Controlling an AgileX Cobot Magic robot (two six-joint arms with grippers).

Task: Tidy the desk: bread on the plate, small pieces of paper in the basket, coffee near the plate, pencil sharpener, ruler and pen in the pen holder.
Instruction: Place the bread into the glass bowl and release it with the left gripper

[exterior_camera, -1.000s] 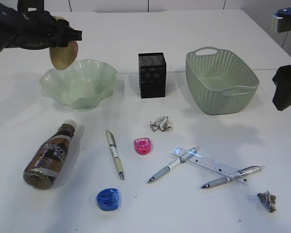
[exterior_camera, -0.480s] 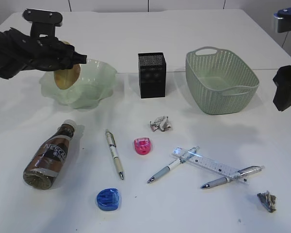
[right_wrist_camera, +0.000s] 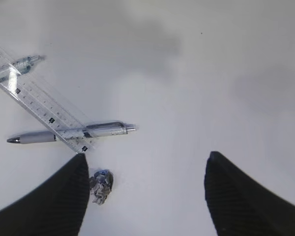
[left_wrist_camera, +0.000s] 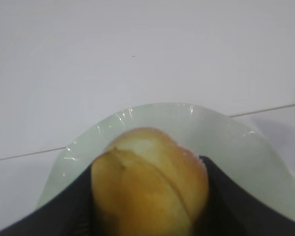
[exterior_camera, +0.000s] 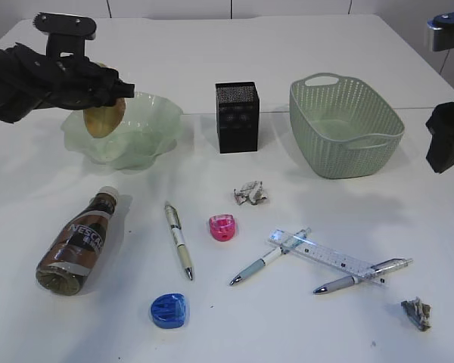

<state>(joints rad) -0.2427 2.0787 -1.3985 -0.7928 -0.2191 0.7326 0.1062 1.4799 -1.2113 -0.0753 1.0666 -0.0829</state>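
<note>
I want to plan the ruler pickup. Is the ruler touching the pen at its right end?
Touching. In the right wrist view the ruler lies across the pen, overlapping its barrel.

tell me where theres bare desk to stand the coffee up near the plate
Bare desk lies in front of the plate, between it and the lying coffee, and between the plate and the pen holder. It is crowded lower right, where the ruler crosses two pens.
</note>
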